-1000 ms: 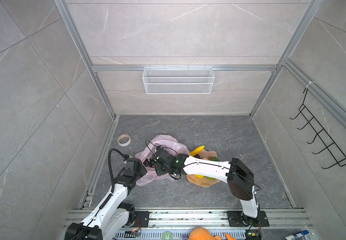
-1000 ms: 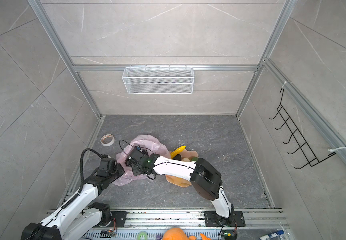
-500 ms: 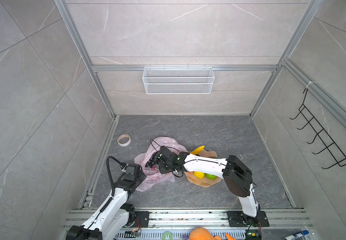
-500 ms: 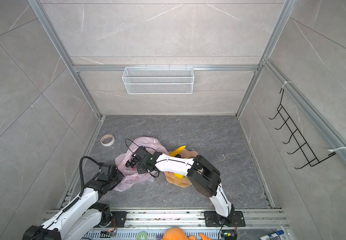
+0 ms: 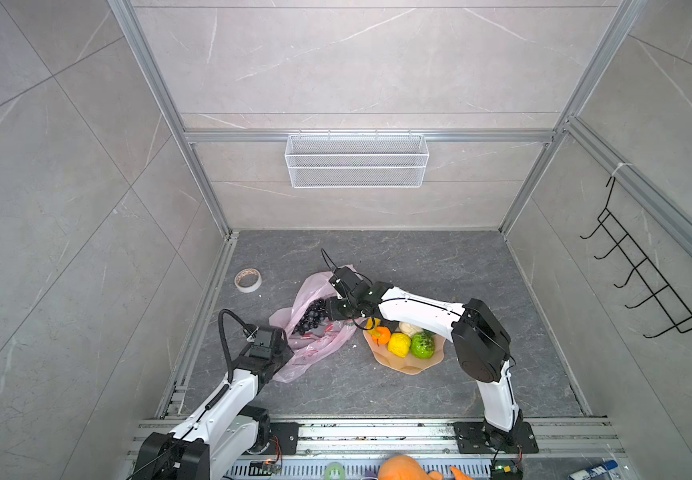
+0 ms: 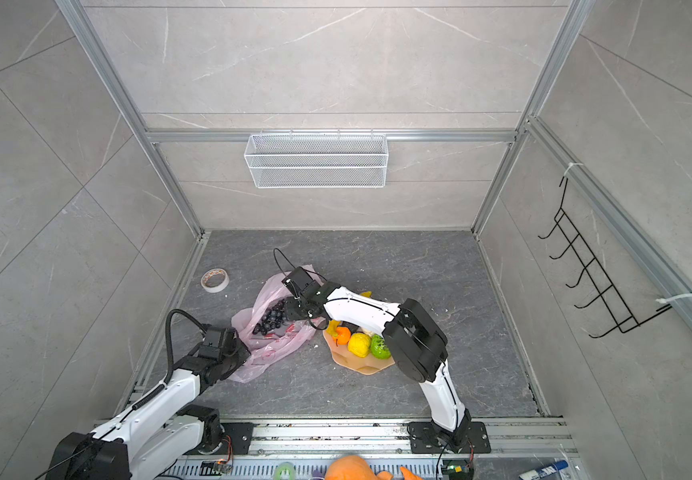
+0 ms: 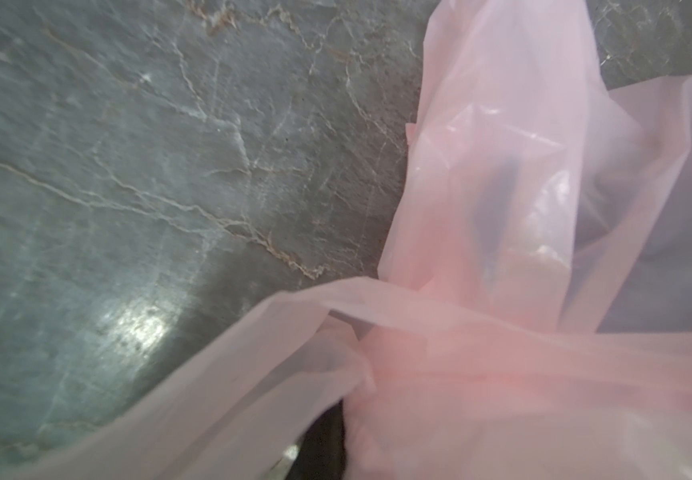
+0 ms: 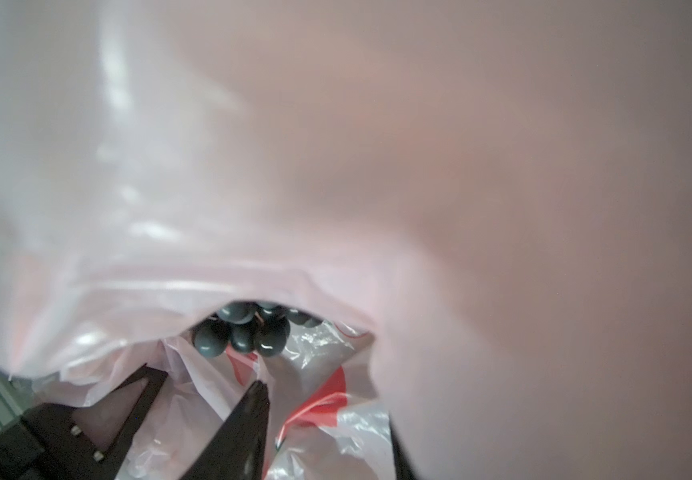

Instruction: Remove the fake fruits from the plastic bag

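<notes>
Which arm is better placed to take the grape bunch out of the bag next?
Right. Its hand is open at the plastic bag mouth, fingers pointing at the grape bunch just ahead. The left hand is shut on the bag's near end, anchoring it.

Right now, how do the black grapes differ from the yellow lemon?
The grape bunch lies inside the pink bag; the lemon sits on the peach plate, already out. The grape bunch is black, the lemon bright yellow. The grape bunch is a cluster of many small balls, the lemon one rounded piece. Both are glossy fake fruit.
</notes>
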Controlling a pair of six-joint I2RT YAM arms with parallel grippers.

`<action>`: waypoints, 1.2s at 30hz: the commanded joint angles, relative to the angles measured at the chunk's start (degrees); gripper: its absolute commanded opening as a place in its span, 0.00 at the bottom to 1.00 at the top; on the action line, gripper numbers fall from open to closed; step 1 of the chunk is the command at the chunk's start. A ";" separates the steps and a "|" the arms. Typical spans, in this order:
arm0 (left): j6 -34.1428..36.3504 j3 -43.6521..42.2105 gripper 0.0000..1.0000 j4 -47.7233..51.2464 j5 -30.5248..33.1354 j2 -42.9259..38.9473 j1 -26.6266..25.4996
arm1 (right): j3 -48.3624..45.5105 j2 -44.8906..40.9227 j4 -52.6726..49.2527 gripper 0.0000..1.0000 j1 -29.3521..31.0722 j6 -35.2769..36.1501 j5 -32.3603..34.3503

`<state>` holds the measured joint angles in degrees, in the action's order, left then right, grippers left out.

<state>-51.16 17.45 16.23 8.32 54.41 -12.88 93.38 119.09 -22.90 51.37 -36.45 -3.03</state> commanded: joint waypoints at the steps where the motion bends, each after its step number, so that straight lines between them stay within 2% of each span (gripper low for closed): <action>1: 0.97 1.27 0.00 -0.39 0.30 -0.28 -0.02 | 2.65 2.52 1.93 0.51 -0.41 -1.43 -2.14; 10: 0.94 1.10 0.00 -0.28 0.38 -0.89 -0.02 | 6.37 6.89 -1.50 0.52 -1.71 -3.54 1.47; 19: 1.06 1.16 0.00 -0.50 0.21 -0.46 -0.03 | 6.92 8.38 0.91 0.53 -3.16 -7.12 0.13; 27: 1.07 1.09 0.00 -0.54 0.32 -0.71 0.04 | 10.00 11.00 -3.48 0.52 -3.15 -6.49 1.35; 36: 1.06 1.18 0.00 -0.50 0.38 -0.45 -0.04 | 7.76 9.47 -3.47 0.43 -2.86 -5.46 1.07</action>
<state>-50.98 17.45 15.79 8.36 54.13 -12.88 101.89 129.32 -25.28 48.51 -42.44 -2.81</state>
